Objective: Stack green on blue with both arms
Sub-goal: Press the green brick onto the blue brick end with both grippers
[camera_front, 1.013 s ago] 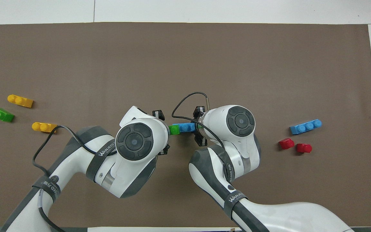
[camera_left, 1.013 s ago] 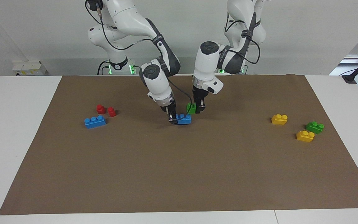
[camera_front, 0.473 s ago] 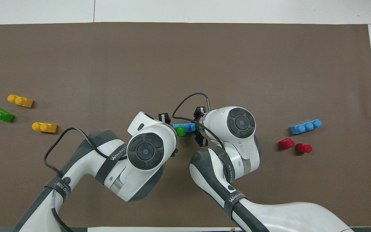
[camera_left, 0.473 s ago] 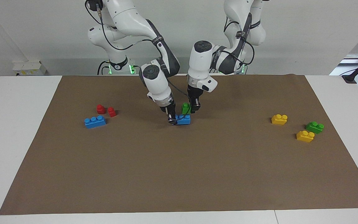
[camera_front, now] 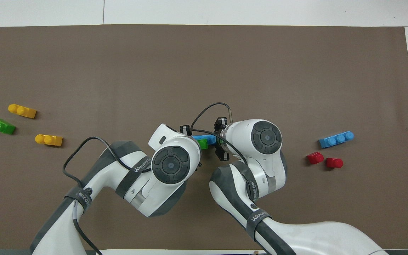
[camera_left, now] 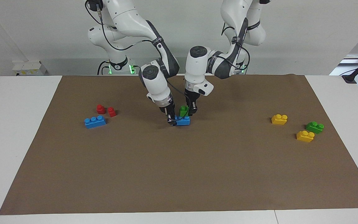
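Count: 2 blue bricks, 2 green, 2 yellow, 2 red. Right gripper [camera_left: 172,120] is clamped on the end of the middle blue brick [camera_left: 182,120], which sits on the brown mat [camera_left: 179,174] covering the bench. Left gripper [camera_left: 192,111] grips a green brick [camera_left: 183,110] directly over that blue brick — contact unclear; from overhead both wrists hide most of it. Spare blue brick [camera_left: 95,121] is beside the red pieces [camera_left: 106,110]; spare green brick [camera_left: 314,127] is by the yellow bricks [camera_left: 291,128].

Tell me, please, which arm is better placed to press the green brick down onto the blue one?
Left: the left gripper holds the green brick right over the blue brick, which the right gripper pins to the mat.
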You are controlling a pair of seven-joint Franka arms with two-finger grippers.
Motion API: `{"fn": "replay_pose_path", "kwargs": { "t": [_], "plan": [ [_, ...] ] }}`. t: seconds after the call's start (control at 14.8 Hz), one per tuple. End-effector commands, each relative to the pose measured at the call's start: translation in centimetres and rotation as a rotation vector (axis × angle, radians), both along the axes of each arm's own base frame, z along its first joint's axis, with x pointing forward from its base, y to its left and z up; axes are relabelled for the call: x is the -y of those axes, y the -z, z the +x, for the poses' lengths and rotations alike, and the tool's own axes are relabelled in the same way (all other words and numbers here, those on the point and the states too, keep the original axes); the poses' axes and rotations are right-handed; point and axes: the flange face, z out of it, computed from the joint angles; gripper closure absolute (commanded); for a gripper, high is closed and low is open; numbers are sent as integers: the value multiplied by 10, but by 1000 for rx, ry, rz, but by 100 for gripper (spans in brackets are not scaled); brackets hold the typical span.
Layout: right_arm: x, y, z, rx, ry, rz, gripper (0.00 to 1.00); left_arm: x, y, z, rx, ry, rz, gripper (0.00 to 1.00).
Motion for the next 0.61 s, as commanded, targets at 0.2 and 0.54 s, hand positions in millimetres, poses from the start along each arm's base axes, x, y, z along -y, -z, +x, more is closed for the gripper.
{"fn": "replay_pose_path", "kwargs": {
  "t": [0.2,0.54],
  "plan": [
    [2,1,-1,26,-19,14,100,12,12,8,34,-11,31,100],
    [2,1,-1,26,-19,14,100,16,26,13,51,25,54,100]
  ]
}}
